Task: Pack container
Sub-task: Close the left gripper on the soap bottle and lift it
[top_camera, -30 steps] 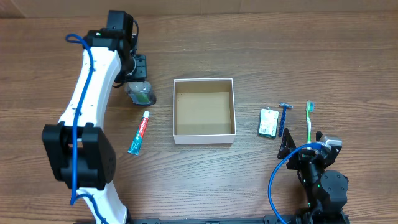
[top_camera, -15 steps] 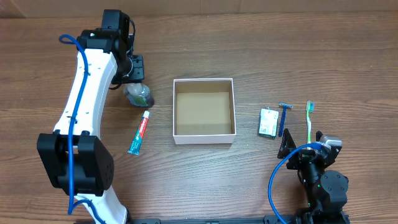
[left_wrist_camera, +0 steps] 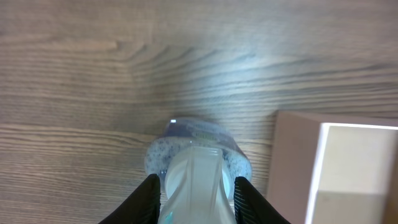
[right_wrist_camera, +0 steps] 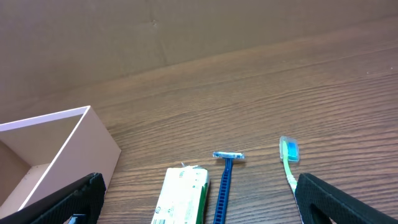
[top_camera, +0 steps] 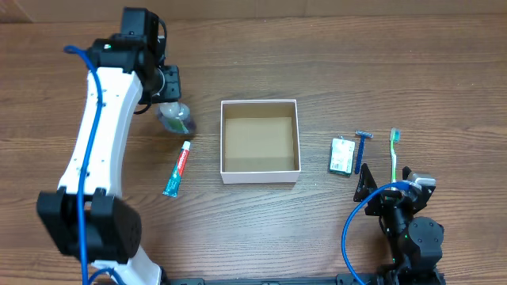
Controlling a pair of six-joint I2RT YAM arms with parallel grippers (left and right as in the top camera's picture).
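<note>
The container (top_camera: 260, 168), a square white-walled box with a brown inside, stands mid-table and holds nothing; its corner shows in the left wrist view (left_wrist_camera: 336, 168) and the right wrist view (right_wrist_camera: 56, 149). My left gripper (top_camera: 169, 99) is shut on a small clear bottle (top_camera: 177, 119) left of the container; in the left wrist view the fingers (left_wrist_camera: 194, 202) press both sides of the bottle (left_wrist_camera: 196, 168). My right gripper (top_camera: 386, 184) is open and empty near the front right; its fingers (right_wrist_camera: 199, 205) frame a green-white packet (right_wrist_camera: 181, 198), a blue razor (right_wrist_camera: 225, 177) and a green toothbrush (right_wrist_camera: 288, 163).
A toothpaste tube (top_camera: 177, 169) lies left of the container, in front of the bottle. The packet (top_camera: 342, 155), the razor (top_camera: 360, 147) and the toothbrush (top_camera: 394, 153) lie in a row right of the container. A cardboard wall runs along the table's far edge.
My left arm has drawn back toward the far left, and the bottle in its fingers has shifted slightly that way. The right arm has not moved.
</note>
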